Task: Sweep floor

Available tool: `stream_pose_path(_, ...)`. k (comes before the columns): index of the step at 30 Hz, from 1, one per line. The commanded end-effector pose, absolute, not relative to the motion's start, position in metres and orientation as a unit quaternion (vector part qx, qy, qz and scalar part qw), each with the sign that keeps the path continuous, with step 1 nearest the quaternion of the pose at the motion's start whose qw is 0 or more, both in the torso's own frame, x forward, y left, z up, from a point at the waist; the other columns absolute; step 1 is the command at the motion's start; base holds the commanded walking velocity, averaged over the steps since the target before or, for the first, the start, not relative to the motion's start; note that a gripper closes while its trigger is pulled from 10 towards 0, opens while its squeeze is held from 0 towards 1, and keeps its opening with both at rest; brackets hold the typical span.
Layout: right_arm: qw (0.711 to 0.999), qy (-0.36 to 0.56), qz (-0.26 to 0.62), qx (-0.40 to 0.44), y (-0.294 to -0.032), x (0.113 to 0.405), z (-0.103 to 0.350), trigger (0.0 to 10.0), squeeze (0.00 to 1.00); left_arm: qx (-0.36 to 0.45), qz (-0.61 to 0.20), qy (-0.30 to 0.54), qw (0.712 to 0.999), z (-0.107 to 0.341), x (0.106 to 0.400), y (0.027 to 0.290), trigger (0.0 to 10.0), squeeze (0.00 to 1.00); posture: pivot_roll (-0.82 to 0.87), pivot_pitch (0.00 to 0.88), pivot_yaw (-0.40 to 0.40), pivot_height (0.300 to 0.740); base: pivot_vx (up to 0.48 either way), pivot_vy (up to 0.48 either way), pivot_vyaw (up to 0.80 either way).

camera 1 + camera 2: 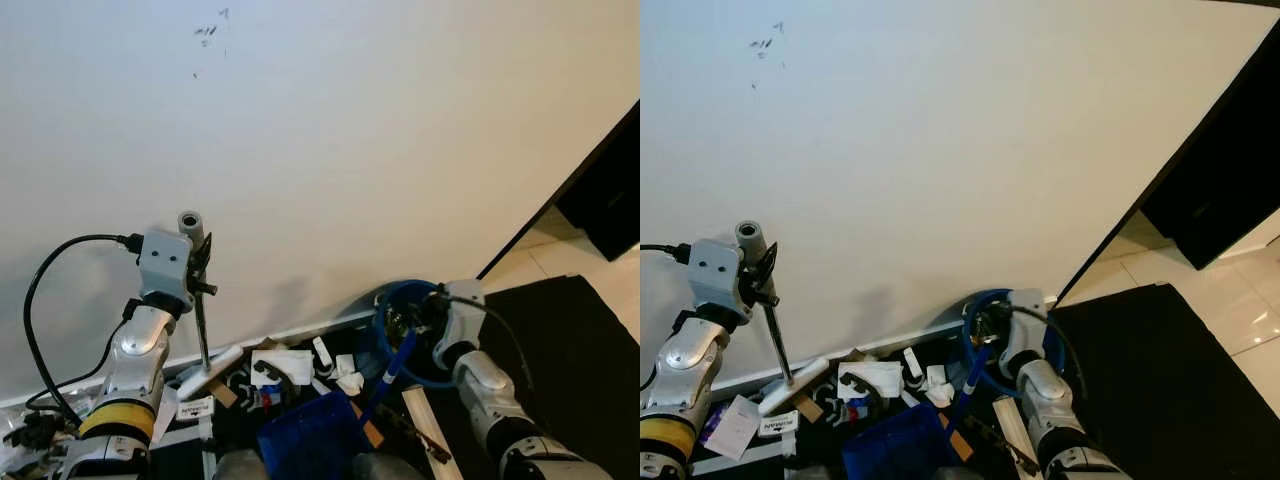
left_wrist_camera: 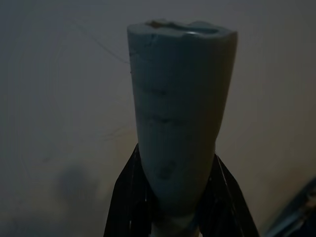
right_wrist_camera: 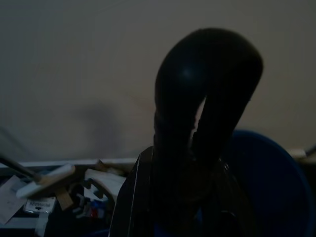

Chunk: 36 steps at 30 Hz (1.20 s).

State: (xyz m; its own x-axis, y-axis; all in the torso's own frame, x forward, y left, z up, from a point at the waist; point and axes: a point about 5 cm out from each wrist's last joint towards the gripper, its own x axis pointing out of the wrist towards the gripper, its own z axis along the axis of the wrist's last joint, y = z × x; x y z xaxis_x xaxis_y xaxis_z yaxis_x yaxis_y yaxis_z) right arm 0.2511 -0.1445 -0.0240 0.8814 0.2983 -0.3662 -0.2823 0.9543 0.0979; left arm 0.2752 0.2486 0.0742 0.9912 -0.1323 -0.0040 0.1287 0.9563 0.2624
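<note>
Head view, left gripper [image 1: 200, 262]: it is pinching the broom [image 1: 203, 330] just under its grey handle top, holding it nearly upright by the white wall [image 1: 350, 130].
Head view, broom head: it is resting on the dark floor [image 1: 560, 330] at the baseboard, touching scattered litter [image 1: 285, 370].
Head view, right gripper [image 1: 408, 318]: it is gripping the dustpan [image 1: 315, 435] by its dark looped handle; the blue pan is sitting beside the litter.
Left wrist view: black fingers [image 2: 126, 197] are pressing both sides of the pale handle.
Right wrist view: fingers [image 3: 136, 197] are flanking a dark loop.
</note>
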Motion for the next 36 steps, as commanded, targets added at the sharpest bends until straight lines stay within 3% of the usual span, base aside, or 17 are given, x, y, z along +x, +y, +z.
stream_pose_path(1,0.963,0.206,0.176,-0.005,-0.142,0.242,-0.031,10.0,0.00,0.110,-0.054,-0.041,0.992,0.089,0.282,0.244,10.0,0.00,0.17,0.000,-0.109,0.740,0.000,0.000,0.00)
stream_pose_path(9,0.978,0.157,0.136,-0.013,-0.145,0.256,-0.017,10.0,0.00,0.135,-0.066,-0.019,0.989,0.086,0.281,0.246,10.0,0.00,0.17,0.000,-0.107,0.740,0.000,0.000,0.00)
stream_pose_path(16,0.961,0.247,0.098,-0.070,-0.157,0.247,-0.035,10.0,0.00,0.186,-0.049,-0.009,0.981,0.095,0.283,0.253,10.0,0.00,0.17,0.000,-0.110,0.740,0.000,0.000,0.00)
stream_pose_path(19,0.956,0.275,-0.053,-0.093,-0.195,0.244,-0.038,10.0,0.00,0.235,-0.065,-0.011,0.970,0.109,0.287,0.257,10.0,0.00,0.17,0.000,-0.118,0.740,0.000,0.000,0.00)
stream_pose_path(24,0.949,0.276,-0.137,-0.073,-0.215,0.242,-0.035,10.0,0.00,0.246,-0.068,-0.027,0.966,0.124,0.291,0.259,10.0,0.00,0.16,0.000,-0.113,0.740,0.000,0.000,0.00)
stream_pose_path(29,0.954,0.259,-0.144,-0.049,-0.216,0.245,-0.032,10.0,0.00,0.232,-0.053,-0.036,0.971,0.130,0.294,0.261,10.0,0.00,0.15,0.000,-0.103,0.740,0.000,0.000,0.00)
stream_pose_path(36,0.963,0.241,-0.118,-0.010,-0.202,0.246,-0.031,10.0,0.00,0.176,-0.037,0.023,0.983,0.104,0.288,0.259,10.0,0.00,0.15,0.000,-0.096,0.740,0.000,0.000,0.00)
